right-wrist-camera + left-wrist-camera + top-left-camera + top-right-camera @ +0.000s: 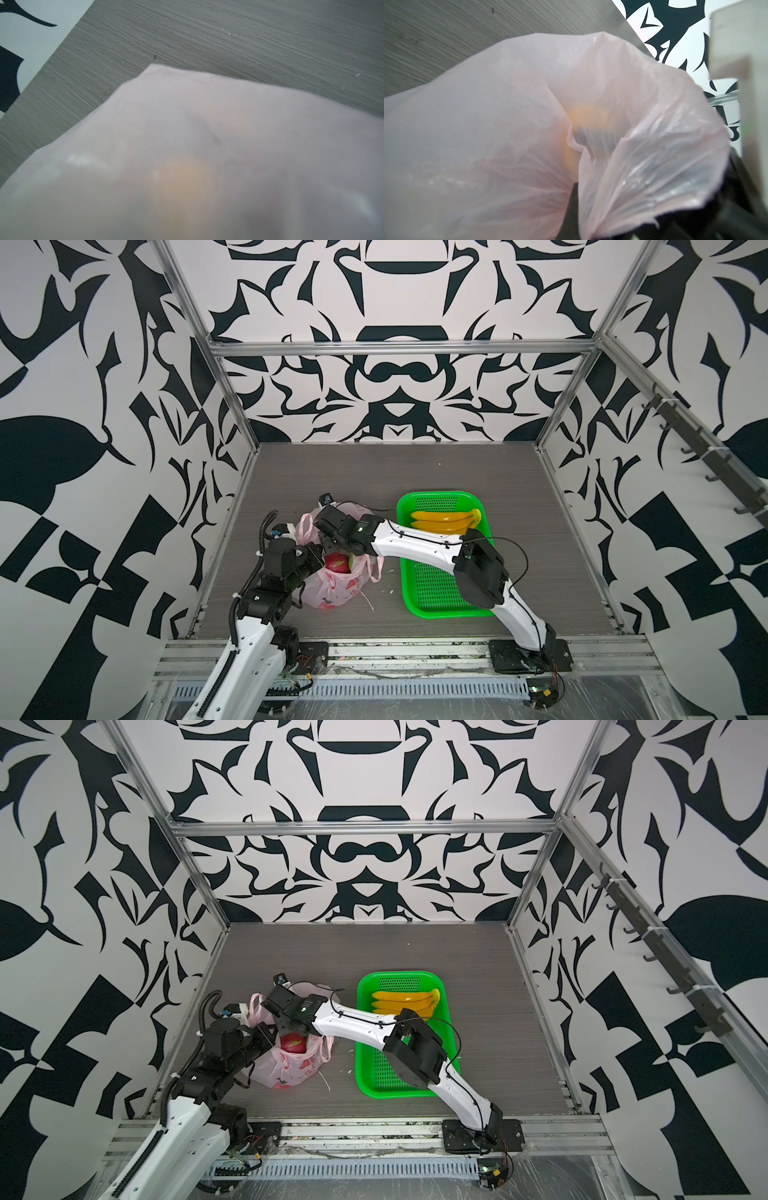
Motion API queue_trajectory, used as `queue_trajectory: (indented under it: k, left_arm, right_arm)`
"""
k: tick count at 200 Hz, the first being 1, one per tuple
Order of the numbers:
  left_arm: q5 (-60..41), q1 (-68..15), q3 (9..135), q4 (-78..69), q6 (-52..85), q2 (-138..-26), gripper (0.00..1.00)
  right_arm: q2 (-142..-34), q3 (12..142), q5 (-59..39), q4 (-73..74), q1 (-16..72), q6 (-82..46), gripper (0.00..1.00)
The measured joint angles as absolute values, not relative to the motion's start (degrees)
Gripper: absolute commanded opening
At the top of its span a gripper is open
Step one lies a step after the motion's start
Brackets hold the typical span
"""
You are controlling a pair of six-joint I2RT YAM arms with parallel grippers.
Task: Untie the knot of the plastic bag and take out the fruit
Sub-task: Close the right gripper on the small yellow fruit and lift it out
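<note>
The left gripper [313, 551] is pinched closed on the rim of the plastic bag [332, 593], I think to hold its mouth open and steady on the table [415, 472]; the knot looks undone. A dragon fruit [336, 563] shows inside. The right gripper [330, 545] reaches in above it; film covers it, so I cannot tell its opening. The bananas [444, 519] lie in the green basket [401, 572].

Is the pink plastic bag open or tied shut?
Open: in a top view the plastic bag gapes, a red fruit shows inside, its handle loops lie apart.
</note>
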State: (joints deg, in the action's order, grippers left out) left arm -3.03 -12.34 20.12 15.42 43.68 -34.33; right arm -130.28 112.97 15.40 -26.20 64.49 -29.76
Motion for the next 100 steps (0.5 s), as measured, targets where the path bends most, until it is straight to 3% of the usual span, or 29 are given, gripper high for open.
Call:
queue_trajectory:
  k: [100]
  left_arm:
    - [-3.0, -12.3, 20.2, 10.8, 42.7, -38.7, 0.00]
  right_arm:
    - [-127.0, 109.4, 15.2, -25.9, 64.5, -29.1, 0.44]
